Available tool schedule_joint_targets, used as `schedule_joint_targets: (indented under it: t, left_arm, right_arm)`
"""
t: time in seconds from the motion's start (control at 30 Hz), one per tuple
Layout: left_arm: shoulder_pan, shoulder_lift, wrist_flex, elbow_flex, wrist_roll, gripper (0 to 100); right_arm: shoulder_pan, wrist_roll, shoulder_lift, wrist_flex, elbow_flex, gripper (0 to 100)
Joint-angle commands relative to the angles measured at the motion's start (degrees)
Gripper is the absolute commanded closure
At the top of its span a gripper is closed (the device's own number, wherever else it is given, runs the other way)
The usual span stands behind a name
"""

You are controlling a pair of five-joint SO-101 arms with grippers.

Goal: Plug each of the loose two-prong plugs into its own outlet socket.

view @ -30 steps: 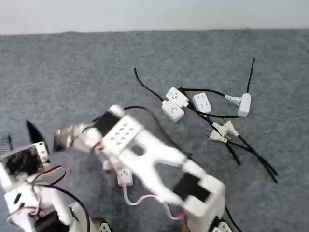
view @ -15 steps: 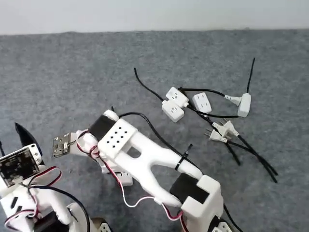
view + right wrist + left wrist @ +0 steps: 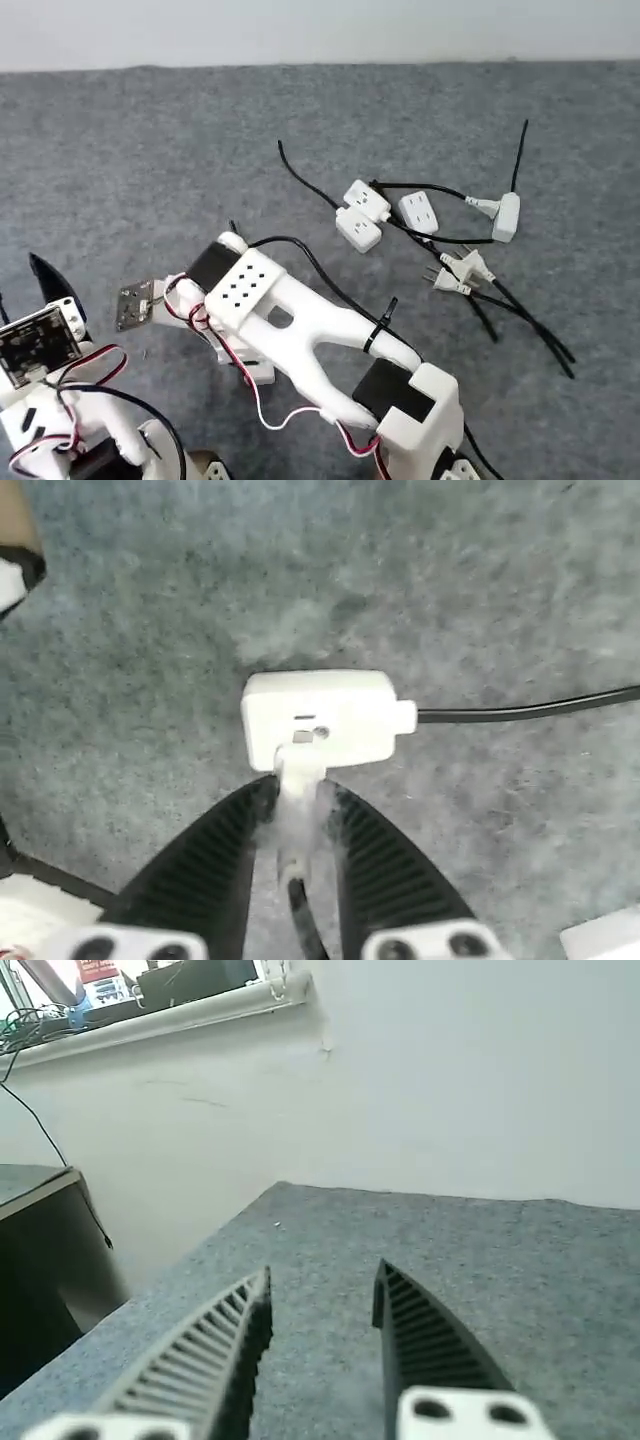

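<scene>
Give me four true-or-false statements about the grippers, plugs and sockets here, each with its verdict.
1. The right gripper is shut on a white plug that meets an outlet socket. True.
2. The left gripper holds a plug. False: it is open and empty.
3. Two loose two-prong plugs lie close together on the grey carpet. True.
4. The cable leaving that outlet socket is white. False: it is black.
</scene>
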Motion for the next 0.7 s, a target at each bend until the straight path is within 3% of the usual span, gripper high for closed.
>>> schedule_joint_targets:
  t: [0.0,0.67]
  left_arm:
    - [-0.44,0.18,-1.67,-2.95,0.35,83]
    - [-0.35,0.18,-1.67,-2.86,0.35,83]
  right_arm:
    - [-0.57,-0.62,-1.63,-1.54,0.53,99.0]
    - [-1.98,-0.62,-1.54,-5.05,3.60,99.0]
